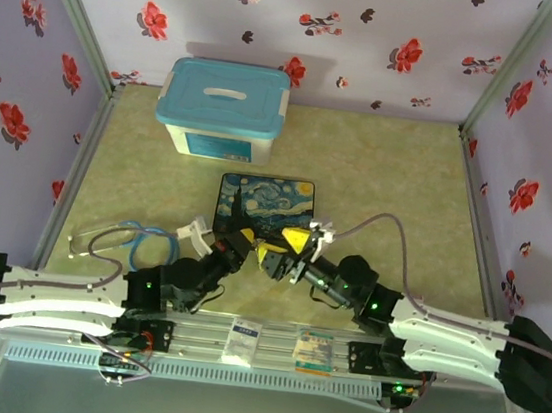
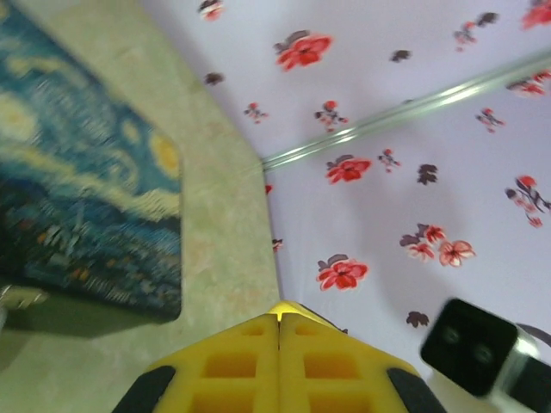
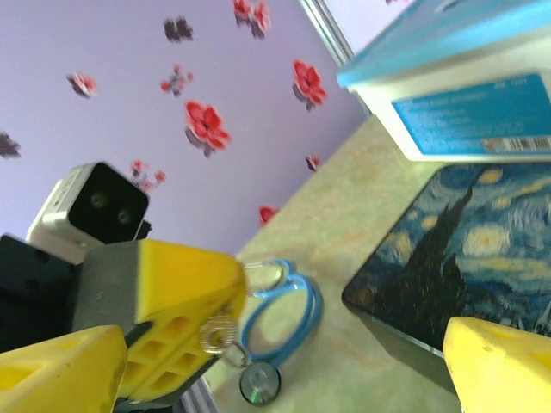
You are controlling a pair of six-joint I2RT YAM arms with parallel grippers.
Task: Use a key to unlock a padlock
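The 2 arms meet at the near edge of the Starry Night painted box (image 1: 264,203), on the green worktop (image 1: 381,169). The left gripper (image 2: 280,317) has its yellow fingers (image 2: 232,366) pressed flat together. In the right wrist view the padlock (image 3: 219,332), a small brass-gold body, sits pinched at the tip of those fingers, raised off the worktop just in front of the box's near-left corner. A small piece hangs under it, too blurred to name. The right gripper (image 1: 283,248) faces it from the box's near edge, its 2 fingers (image 3: 498,366) spread wide apart and holding nothing. A stethoscope (image 3: 288,314) with blue tubing lies on the worktop, left of the box. A blue-lidded tub (image 1: 225,110) stands beyond the box's far-left corner.
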